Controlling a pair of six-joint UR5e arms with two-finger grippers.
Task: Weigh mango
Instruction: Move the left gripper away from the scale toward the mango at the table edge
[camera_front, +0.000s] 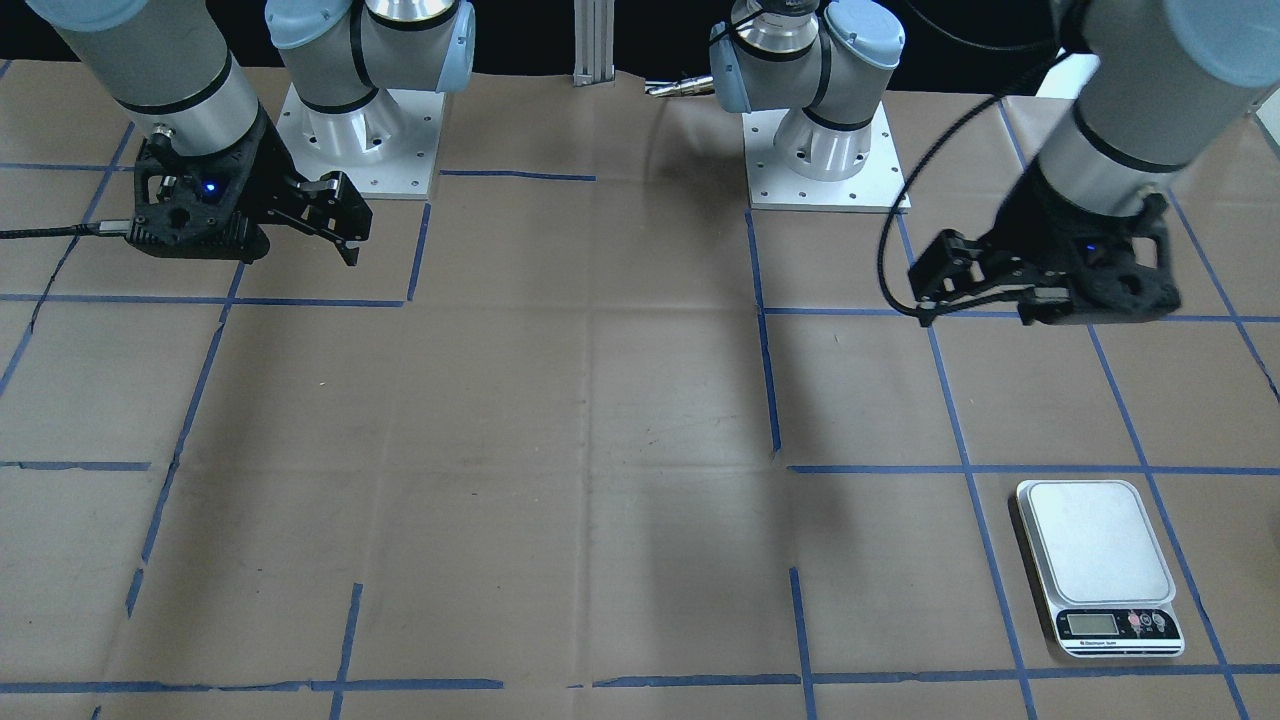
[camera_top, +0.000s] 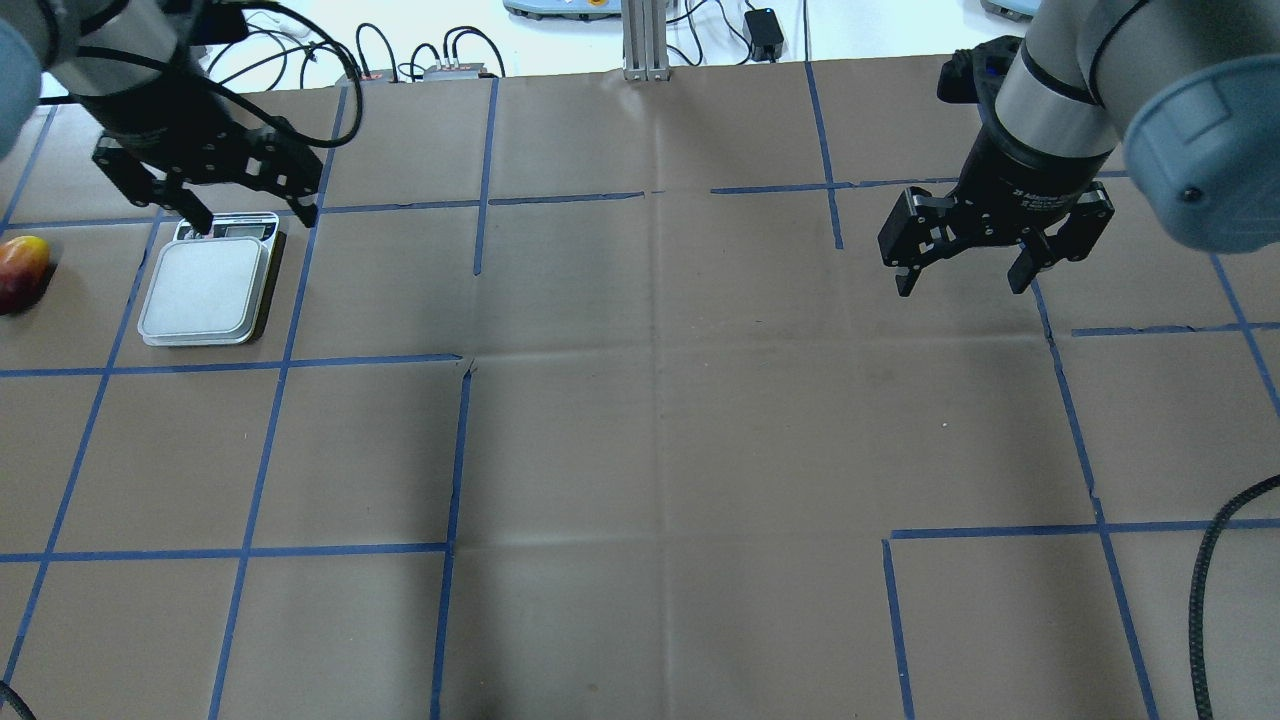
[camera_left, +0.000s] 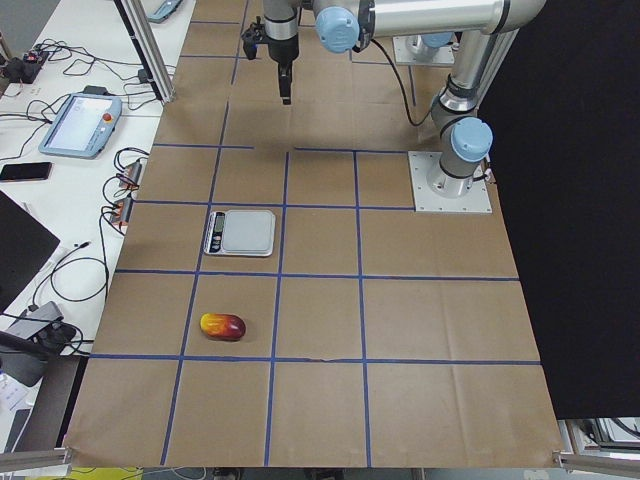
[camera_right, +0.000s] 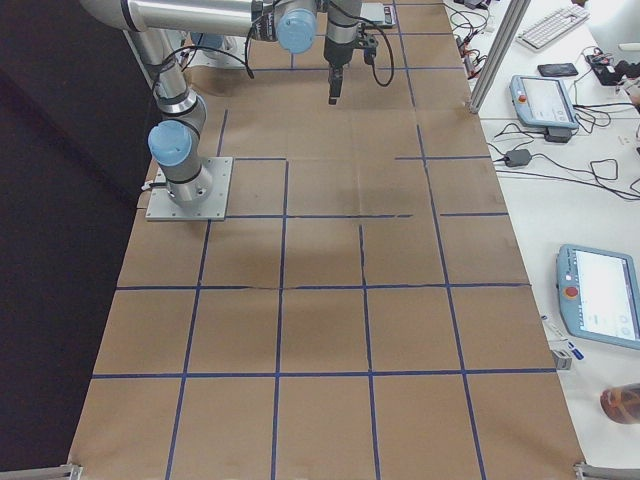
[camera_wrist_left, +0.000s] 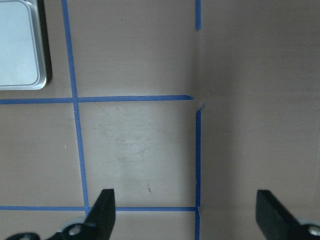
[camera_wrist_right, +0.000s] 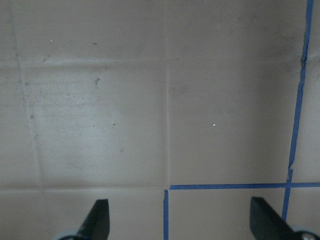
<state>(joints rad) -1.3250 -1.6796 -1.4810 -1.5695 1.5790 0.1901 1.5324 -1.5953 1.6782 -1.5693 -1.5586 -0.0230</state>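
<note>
Gaping aloft: left claw (camera_top: 257, 220), right claw (camera_top: 960, 287)

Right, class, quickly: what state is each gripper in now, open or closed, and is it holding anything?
Left gripper: open, holding nothing.
Right gripper: open, holding nothing.

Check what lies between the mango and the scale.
Only bare paper and one blue tape line separate mango and scale, clearest in the exterior left view.

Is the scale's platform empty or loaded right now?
Empty: the kitchen scale shows a bare platform; the mango lies apart beside it.
</note>
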